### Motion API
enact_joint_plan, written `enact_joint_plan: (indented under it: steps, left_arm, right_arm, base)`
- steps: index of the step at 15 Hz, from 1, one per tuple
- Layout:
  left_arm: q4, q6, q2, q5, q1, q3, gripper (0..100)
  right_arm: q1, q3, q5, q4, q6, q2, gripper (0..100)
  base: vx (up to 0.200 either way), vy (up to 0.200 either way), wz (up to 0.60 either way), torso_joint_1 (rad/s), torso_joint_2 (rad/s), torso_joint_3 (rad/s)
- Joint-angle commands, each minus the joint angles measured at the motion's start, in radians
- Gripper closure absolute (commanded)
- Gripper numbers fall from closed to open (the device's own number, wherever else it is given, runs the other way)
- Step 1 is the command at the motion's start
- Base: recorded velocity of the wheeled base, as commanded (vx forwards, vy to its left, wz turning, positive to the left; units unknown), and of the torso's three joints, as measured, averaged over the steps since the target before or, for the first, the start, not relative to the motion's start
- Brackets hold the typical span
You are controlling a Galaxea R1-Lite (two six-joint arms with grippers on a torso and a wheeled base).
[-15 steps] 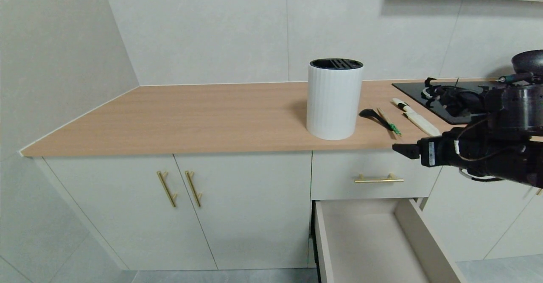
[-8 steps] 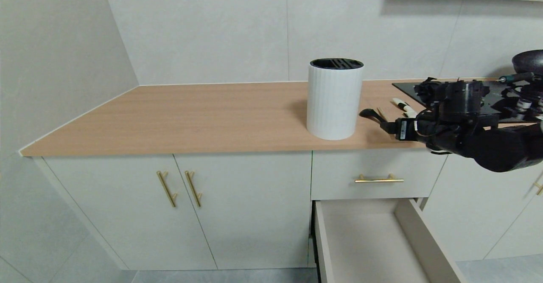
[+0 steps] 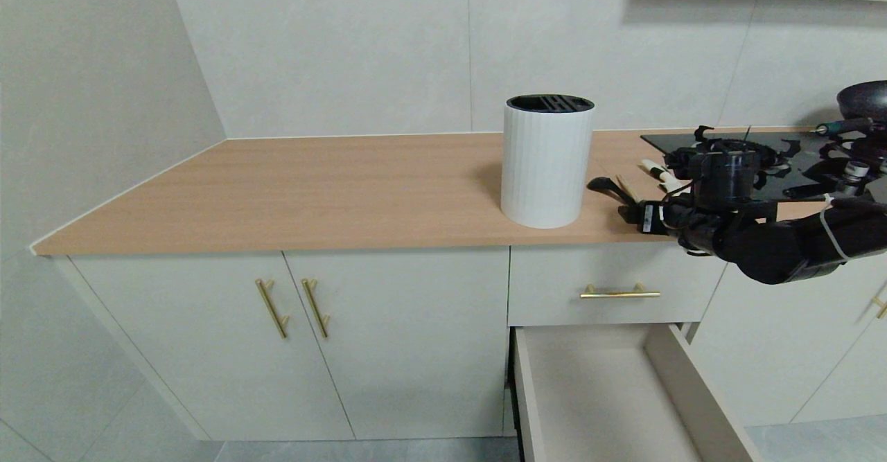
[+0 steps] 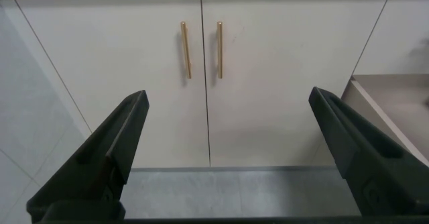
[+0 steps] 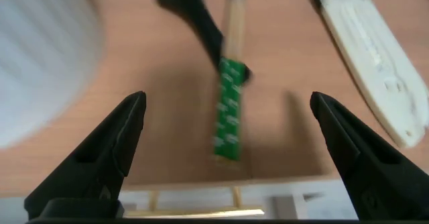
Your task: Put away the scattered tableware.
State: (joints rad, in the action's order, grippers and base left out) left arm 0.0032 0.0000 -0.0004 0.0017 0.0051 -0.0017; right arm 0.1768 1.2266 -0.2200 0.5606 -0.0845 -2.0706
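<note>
On the wooden counter (image 3: pixel 312 185), a black spoon (image 3: pixel 604 186), a pair of chopsticks with green ends (image 5: pixel 228 110) and a white knife (image 5: pixel 372 63) lie to the right of a tall white ribbed utensil holder (image 3: pixel 546 162). My right gripper (image 3: pixel 634 214) hovers over the counter's front edge, just above the chopsticks' green ends, open and holding nothing. In the right wrist view the spoon (image 5: pixel 194 13) lies beside the chopsticks between my spread fingers. My left gripper (image 4: pixel 228 184) hangs low, open and facing the cabinet doors (image 4: pixel 201 83).
Below the counter a drawer (image 3: pixel 693 393) is pulled out, under a closed drawer with a gold handle (image 3: pixel 619 294). A black cooktop (image 3: pixel 762 154) with a dark pan (image 3: pixel 866 98) sits at the right. Tiled walls stand behind and to the left.
My right arm moved from in front of the closed drawer left over the counter edge, down to the chopsticks and spoon. Its gripper stayed open.
</note>
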Motion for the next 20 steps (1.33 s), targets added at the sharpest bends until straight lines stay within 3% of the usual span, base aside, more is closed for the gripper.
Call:
enact_joint_plan:
  steps: [1,4,5,15,18,20]
  left_arm:
    - [0.0,0.0,0.0,0.0,0.001,0.0,0]
    - [0.0,0.0,0.0,0.0,-0.001,0.0,0]
    - [0.0,0.0,0.0,0.0,-0.001,0.0,0]
    - [0.0,0.0,0.0,0.0,-0.001,0.0,0]
    - [0.0,0.0,0.0,0.0,0.001,0.0,0]
    - [0.0,0.0,0.0,0.0,0.001,0.0,0]
  right_arm:
    - [-0.002,0.004,0.001,-0.01,0.0,-0.006,0]
    - [-0.003,0.01,0.001,-0.025,0.0,-0.009,0]
    - [-0.005,0.011,0.001,-0.034,0.0,-0.011,100]
    - [-0.013,0.007,-0.007,-0.038,-0.001,0.032,100]
    - [-0.017,-0.072,-0.01,-0.038,-0.005,0.147,100]
    - [-0.014,-0.197,-0.009,-0.038,-0.006,0.3,100]
  base:
    - [0.0,0.0,0.0,0.0,0.0,0.0]
    - [0.0,0.0,0.0,0.0,0.0,0.0]
    - [0.0,0.0,0.0,0.0,0.0,0.0]
    - [0.0,0.0,0.0,0.0,0.0,0.0]
    - [0.0,0.0,0.0,0.0,0.0,0.0]
    - [0.0,0.0,0.0,0.0,0.0,0.0]
